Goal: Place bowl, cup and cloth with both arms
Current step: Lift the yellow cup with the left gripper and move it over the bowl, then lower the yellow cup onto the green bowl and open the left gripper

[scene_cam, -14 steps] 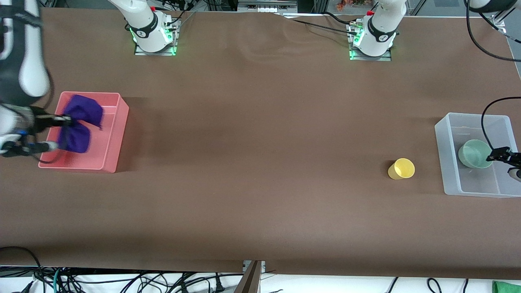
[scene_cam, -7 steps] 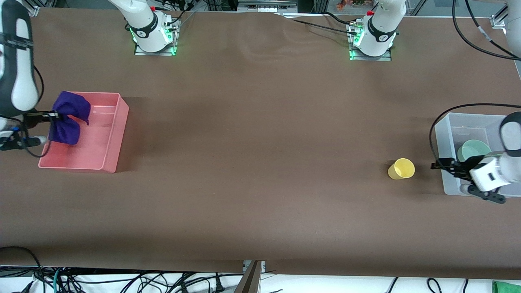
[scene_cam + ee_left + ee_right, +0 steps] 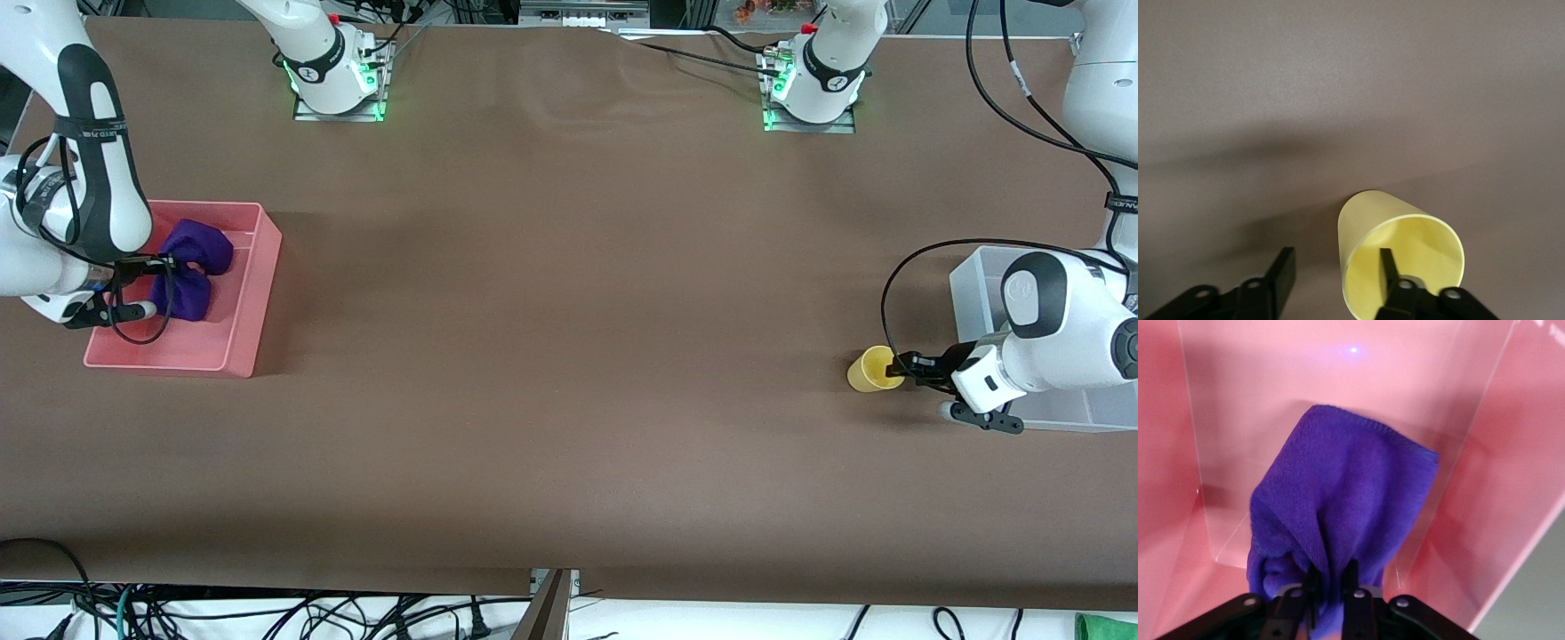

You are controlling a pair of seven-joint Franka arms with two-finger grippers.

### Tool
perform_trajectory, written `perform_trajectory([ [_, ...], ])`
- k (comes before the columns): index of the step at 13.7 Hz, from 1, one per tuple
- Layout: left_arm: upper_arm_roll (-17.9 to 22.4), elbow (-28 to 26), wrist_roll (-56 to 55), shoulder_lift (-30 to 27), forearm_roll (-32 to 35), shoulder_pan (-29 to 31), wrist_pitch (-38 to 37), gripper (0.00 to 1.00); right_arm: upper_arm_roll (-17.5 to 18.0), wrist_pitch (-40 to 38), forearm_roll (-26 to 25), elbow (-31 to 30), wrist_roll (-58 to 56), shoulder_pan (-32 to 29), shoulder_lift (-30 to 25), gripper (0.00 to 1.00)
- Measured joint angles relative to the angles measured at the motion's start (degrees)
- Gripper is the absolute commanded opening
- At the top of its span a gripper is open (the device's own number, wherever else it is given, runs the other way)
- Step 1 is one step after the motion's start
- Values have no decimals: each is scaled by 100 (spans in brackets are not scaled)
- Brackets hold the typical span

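Note:
The yellow cup [image 3: 873, 369] is on the brown table beside the clear bin [image 3: 973, 276]. My left gripper [image 3: 898, 367] is open at the cup's rim. In the left wrist view one finger is inside the cup [image 3: 1405, 247] and the other finger [image 3: 1281, 273] is outside, so the left gripper [image 3: 1336, 253] straddles the wall. My right gripper [image 3: 164, 264] is shut on the purple cloth [image 3: 191, 271] inside the pink bin [image 3: 258, 293]. In the right wrist view the cloth [image 3: 1345, 500] hangs from the right gripper [image 3: 1331, 570]. The bowl is hidden by the left arm.
The pink bin [image 3: 1498, 493] stands at the right arm's end of the table and the clear bin at the left arm's end. The two arm bases [image 3: 333, 76] stand along the table's edge farthest from the front camera. Black cables loop beside both grippers.
My left gripper has moved from over the clear bin, where the bowl lay, out to the cup. My right gripper has moved the cloth farther into the pink bin.

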Motion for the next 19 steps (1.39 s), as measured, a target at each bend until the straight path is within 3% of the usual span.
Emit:
perform_trajectory([
  [2,-1,-22,-42,30,0,18,0,0,0,-382,418,364,0,6,-189,100],
  [4,-2,-18,-73,45,-1,25,-1,0,73,-1369,590,1191,-6,17,-395,100],
  [6,-16,78,-83,35,-16,58,-196,0,415,-2122,607,2097,3,25,-567,100],
  [8,-28,492,-83,-14,-31,91,-874,0,847,-2454,581,2590,66,57,-702,100],
  [11,-14,1575,19,-140,25,185,-2269,0,1570,-2656,221,2729,988,66,-908,100],
  [13,44,2074,668,-209,420,342,-2862,0,1925,-2780,94,2764,1584,88,-1021,100],
  [16,457,2187,2205,-150,774,683,-2845,0,1970,-2771,68,2984,1741,68,-1233,100],
  [19,1060,2179,3497,72,779,844,-2193,0,1914,-2949,68,3014,1741,43,-1423,100],
])
